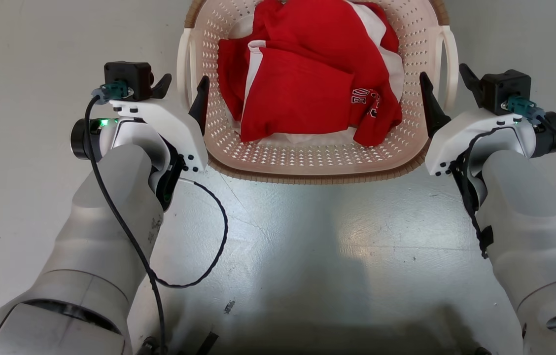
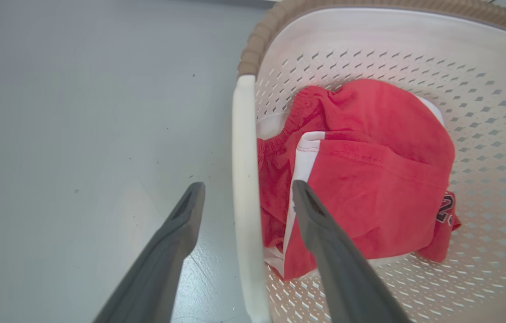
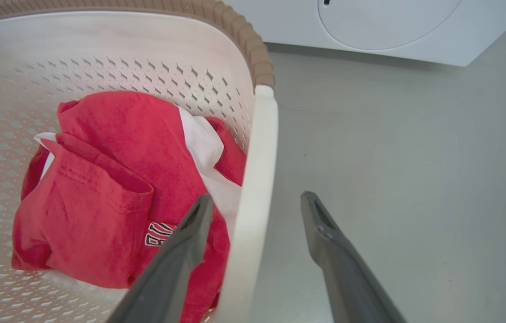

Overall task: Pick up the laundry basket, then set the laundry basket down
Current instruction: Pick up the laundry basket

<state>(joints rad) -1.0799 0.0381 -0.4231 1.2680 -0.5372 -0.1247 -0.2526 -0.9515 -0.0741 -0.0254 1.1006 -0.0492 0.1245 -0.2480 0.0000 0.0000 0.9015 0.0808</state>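
Basket (image 1: pixel 307 175) sits on the floor (image 1: pixel 307 256), just ahead of the robot, with red and white clothes (image 1: pixel 307 69) heaped inside.

The main risk appears to be a lopsided lift. Each loop handle is thin, smooth plastic, so a weak or off-centre pinch could let it slide through the fingers. If one arm rises before the other, the basket would tilt and might spill the clothes. The inner fingers also stand close to the cloth and could trap a fold against the handle, spoiling the grip.

The left pincer (image 1: pixel 184 81) is wide and holds nothing. It straddles the left handle (image 2: pixel 244 179), with one finger outside over the floor and one inside the basket, and a gap shows on both sides. The right pincer (image 1: pixel 443 73) is also wide and empty. It straddles the right handle (image 3: pixel 255 188) the same way. Both stand at the near half of the handles.
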